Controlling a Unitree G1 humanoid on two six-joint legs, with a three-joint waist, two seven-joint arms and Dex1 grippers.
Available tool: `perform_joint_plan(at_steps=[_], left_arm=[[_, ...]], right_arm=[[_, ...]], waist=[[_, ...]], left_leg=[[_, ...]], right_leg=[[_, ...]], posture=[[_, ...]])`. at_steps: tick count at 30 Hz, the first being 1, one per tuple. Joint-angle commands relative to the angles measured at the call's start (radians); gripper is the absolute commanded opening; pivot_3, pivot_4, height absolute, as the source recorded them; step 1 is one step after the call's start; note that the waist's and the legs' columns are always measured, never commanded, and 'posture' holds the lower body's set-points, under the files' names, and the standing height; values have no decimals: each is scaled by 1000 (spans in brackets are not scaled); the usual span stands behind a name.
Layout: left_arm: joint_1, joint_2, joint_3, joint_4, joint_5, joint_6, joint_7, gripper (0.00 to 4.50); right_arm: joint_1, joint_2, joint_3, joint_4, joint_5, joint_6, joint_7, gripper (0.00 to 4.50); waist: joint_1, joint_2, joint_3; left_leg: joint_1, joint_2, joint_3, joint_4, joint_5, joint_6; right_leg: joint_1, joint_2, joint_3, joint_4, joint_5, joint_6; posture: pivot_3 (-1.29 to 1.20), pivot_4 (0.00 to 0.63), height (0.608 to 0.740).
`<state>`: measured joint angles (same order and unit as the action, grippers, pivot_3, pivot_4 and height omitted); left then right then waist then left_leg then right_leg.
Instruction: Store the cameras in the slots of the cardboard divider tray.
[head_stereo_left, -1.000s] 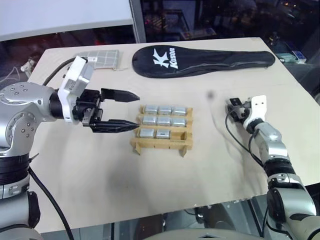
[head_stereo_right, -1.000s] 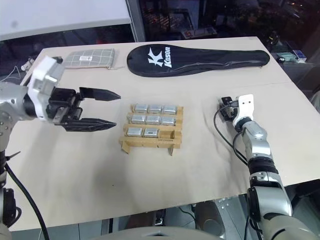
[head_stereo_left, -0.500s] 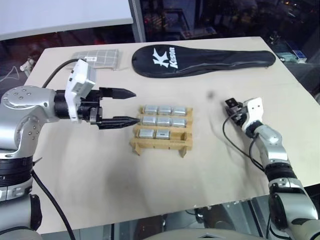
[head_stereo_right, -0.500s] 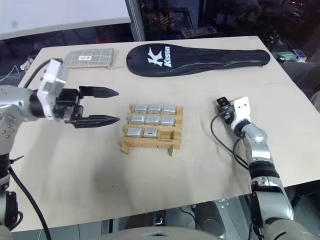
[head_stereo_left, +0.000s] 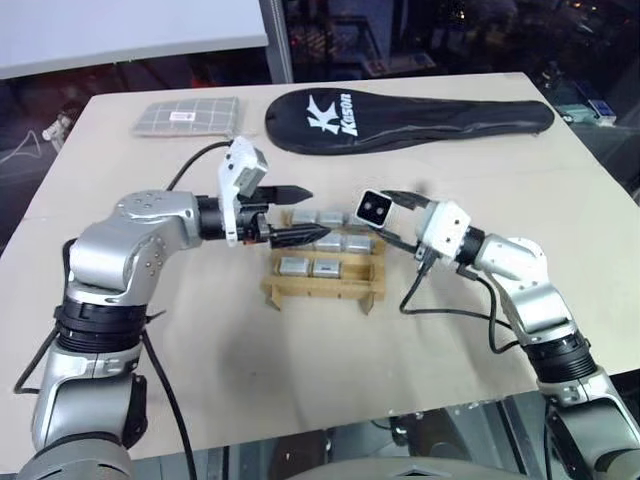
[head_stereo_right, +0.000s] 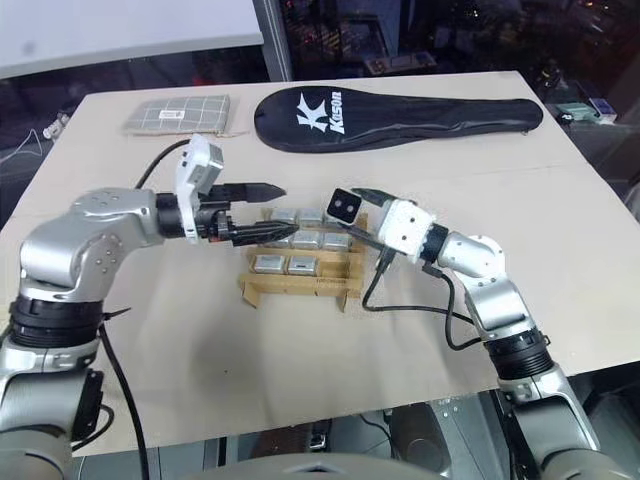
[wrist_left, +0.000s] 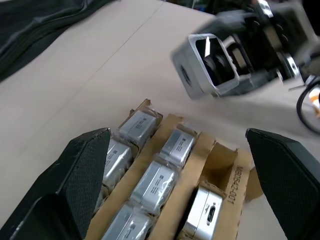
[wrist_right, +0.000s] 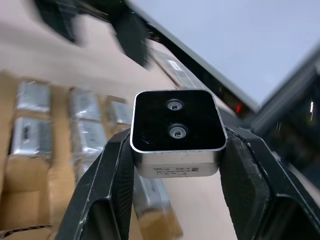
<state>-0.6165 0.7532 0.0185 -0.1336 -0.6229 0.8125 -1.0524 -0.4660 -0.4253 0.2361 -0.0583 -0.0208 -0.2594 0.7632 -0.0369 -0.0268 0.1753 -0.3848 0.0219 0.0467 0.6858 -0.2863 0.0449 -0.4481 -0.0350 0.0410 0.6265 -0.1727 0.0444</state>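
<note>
Your right gripper (head_stereo_right: 352, 208) is clamped on a camera (head_stereo_right: 345, 205), its two black fingers pressed to the short sides of the small box, and it holds that camera in the air just above the right end of the cardboard divider tray (head_stereo_left: 322, 290). In the right wrist view the held camera's black face (wrist_right: 176, 122) with two small lenses looks straight back at you, silver casing below it, a finger (wrist_right: 107, 180) tight on either side. Your left gripper (head_stereo_left: 292, 215) reaches in from the other side with its fingers spread wide and nothing between them; one fingertip hangs over the tray's far row, the other over its left end. The tray sits near the middle of the table (head_stereo_left: 300, 380), a little towards the far edge, and it carries silver-grey cameras (wrist_left: 159, 181) lying flat in its slots: the two rear rows look full, and the front row has two cameras with the slot at its right end open (wrist_left: 218, 159). Along the table's far edge lies a long black racket cover (head_stereo_left: 405, 118) with white lettering, and towards the far left corner a flat grey checked pouch (head_stereo_left: 188, 115), both well apart from the tray.
</note>
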Motion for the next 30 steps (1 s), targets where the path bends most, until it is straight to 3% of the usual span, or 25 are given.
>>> perform_joint_plan(at_steps=[1,9,15,30], left_arm=[[-27,-28,13,-53,-67,55,7,4500],[-65,-79,13,-70,-144,158,47,4500],[-96,-61,24,-42,-181,225,29,4500],[-119,-62,41,-8,-213,248,17,4500]], right_arm=[[-43,-23,19,2,-67,-132,-3,1856],[-107,-13,64,39,-181,-263,-48,1856],[-153,-9,64,95,-294,-402,-153,1856],[-155,-5,82,111,-306,-454,-199,1856]], waist=[[0,0,0],[-2,0,0],[-2,0,0],[-2,0,0]], left_leg=[[0,0,0,0,0,0],[1,0,0,0,0,0],[1,0,0,0,0,0],[1,0,-1,0,0,-1]], right_leg=[[0,0,0,0,0,0],[0,0,0,1,0,0],[0,0,0,0,0,0],[0,0,1,1,0,0]], posture=[[0,150,740],[0,150,740],[0,150,740],[0,150,740]])
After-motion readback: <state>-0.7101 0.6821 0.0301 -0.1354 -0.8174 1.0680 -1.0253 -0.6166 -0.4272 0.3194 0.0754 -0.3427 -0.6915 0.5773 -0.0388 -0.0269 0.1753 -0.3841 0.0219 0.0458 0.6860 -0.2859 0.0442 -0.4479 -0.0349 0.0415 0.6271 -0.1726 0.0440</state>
